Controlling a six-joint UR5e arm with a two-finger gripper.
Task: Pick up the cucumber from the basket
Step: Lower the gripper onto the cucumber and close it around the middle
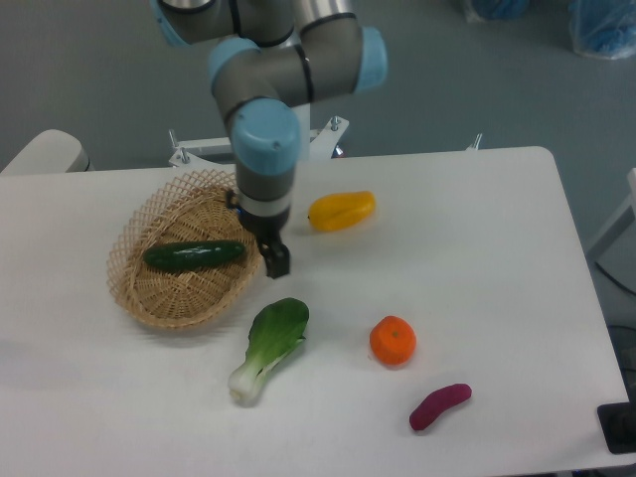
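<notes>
1. The cucumber was coloured a glossy dark green.
2. The basket was woven in light tan wicker.
3. The bok choy was shaded green and white.
4. The pepper was coloured yellow, the round fruit orange, the small vegetable purple.
5. The table was white.

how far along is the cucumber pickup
Done: the gripper is at the basket's right rim, beside the cucumber's right end. In hand: nothing; the cucumber lies flat in the basket, untouched. Left: line up over the cucumber, descend, grasp and lift it out. Whether the jaws are open is not clear from this view.
</notes>
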